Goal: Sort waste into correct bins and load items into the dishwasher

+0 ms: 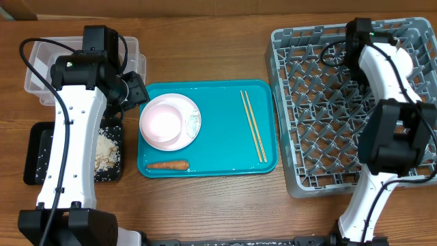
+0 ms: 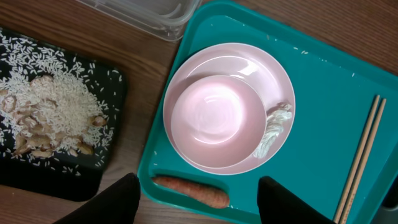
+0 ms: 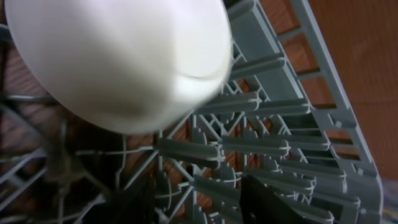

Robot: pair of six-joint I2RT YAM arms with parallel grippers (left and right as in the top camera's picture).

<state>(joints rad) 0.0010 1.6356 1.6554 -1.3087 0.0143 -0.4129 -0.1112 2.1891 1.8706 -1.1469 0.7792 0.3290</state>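
Note:
A pale pink bowl (image 1: 162,121) sits on a round plate (image 1: 191,115) at the left of the teal serving tray (image 1: 218,143). A small white scrap (image 2: 273,129) lies on the plate's rim. The carrot (image 1: 168,165) lies at the tray's front left, and the chopsticks (image 1: 252,126) on its right. My left gripper (image 2: 198,205) is open and empty, hovering over the tray's left edge. My right gripper (image 3: 193,199) is open and empty among the pegs of the grey rack (image 1: 321,102), just below a white cup (image 3: 124,56) that rests in the rack. The red wrapper is out of view.
The clear tub (image 1: 41,68) stands at the back left, partly under my left arm. The black tray (image 1: 37,157) with rice and beige crumbs (image 2: 50,115) lies at the front left, close to the teal tray's left edge.

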